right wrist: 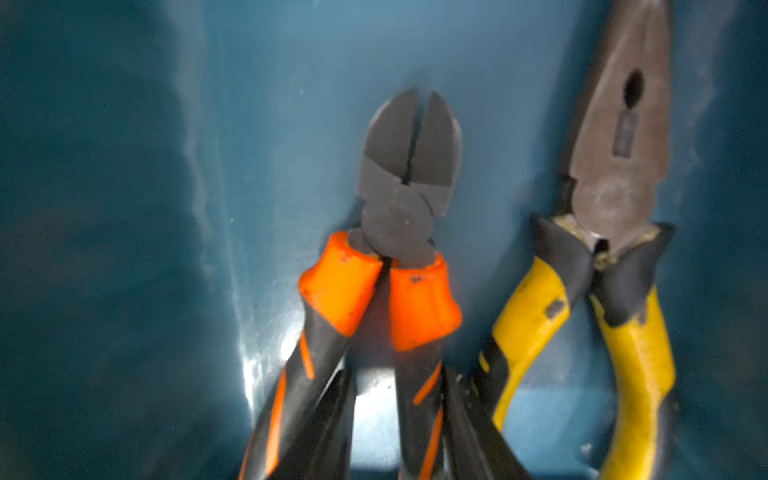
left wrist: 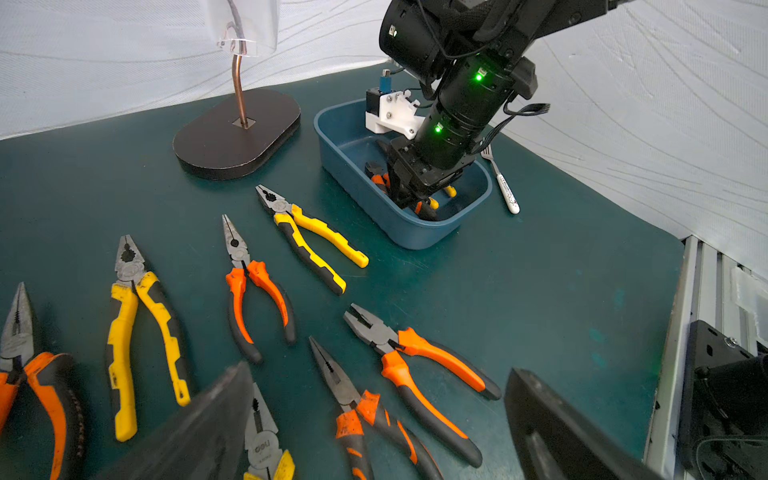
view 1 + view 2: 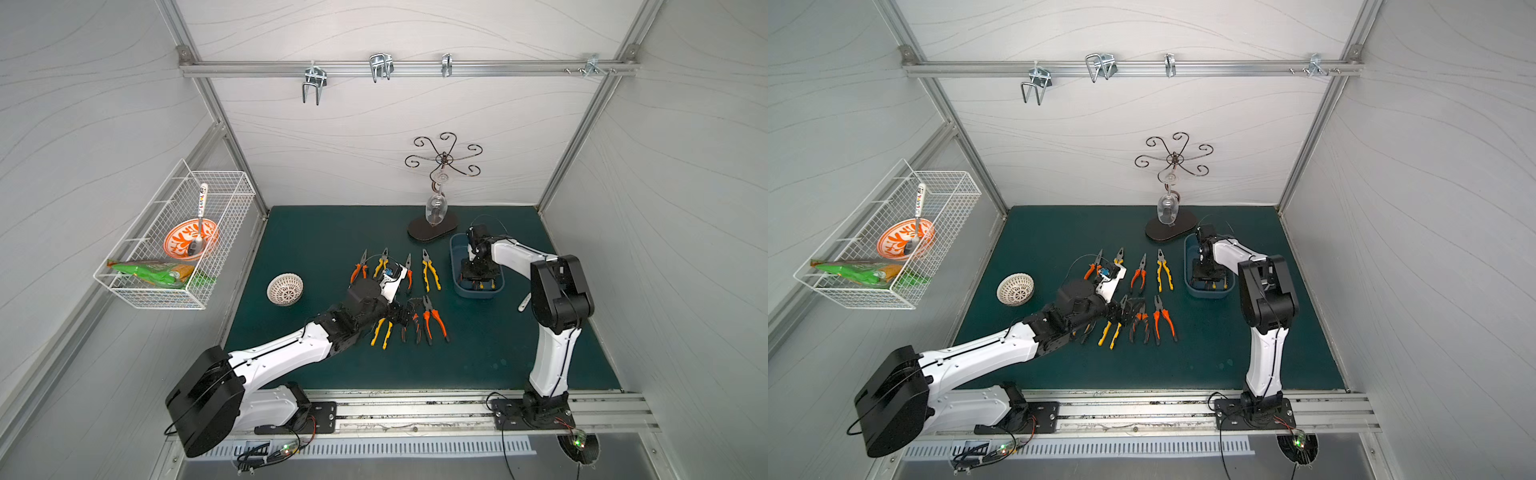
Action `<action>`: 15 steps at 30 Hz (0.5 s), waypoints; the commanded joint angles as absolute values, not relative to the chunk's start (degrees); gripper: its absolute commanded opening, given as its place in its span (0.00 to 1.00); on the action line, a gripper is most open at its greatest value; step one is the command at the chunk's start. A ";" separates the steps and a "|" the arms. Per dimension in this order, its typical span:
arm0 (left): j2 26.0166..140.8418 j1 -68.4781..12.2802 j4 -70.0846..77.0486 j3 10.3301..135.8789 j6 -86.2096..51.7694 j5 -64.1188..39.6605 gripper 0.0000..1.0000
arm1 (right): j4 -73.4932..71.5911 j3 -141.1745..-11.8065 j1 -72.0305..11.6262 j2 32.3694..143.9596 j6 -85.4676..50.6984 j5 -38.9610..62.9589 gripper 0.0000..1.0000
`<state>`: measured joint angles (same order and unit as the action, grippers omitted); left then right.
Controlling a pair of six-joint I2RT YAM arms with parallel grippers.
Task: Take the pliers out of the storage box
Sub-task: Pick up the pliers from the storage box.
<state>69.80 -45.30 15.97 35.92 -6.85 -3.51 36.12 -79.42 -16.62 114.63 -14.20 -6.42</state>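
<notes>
Right gripper (image 3: 478, 279) sits down inside the storage box (image 3: 478, 294), right of centre in both top views. Its narrow jaws are still apart around one handle of the orange-black pliers (image 1: 409, 174). Left gripper (image 2: 378, 374) gapes wide over the laid-out pliers (image 2: 309, 237).

From my station I see a blue storage box (image 2: 419, 235). The cutting pliers (image 1: 409, 187) in it have orange-and-black handles with dark grey jaws, the long-nose pliers (image 1: 615, 174) yellow-and-black handles. The table mat (image 3: 478, 353) is dark teal. One bowl (image 3: 176, 243) is orange with a white leaf pattern.
</notes>
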 commanded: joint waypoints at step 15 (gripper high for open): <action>68.87 -45.35 14.40 38.92 -8.24 -1.67 1.00 | 32.14 -72.64 -16.19 102.70 -14.52 -8.18 0.00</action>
<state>69.80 -45.32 14.66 35.99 -7.11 -3.14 34.68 -73.32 -16.45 107.87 -14.61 -7.57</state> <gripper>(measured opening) 0.996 0.180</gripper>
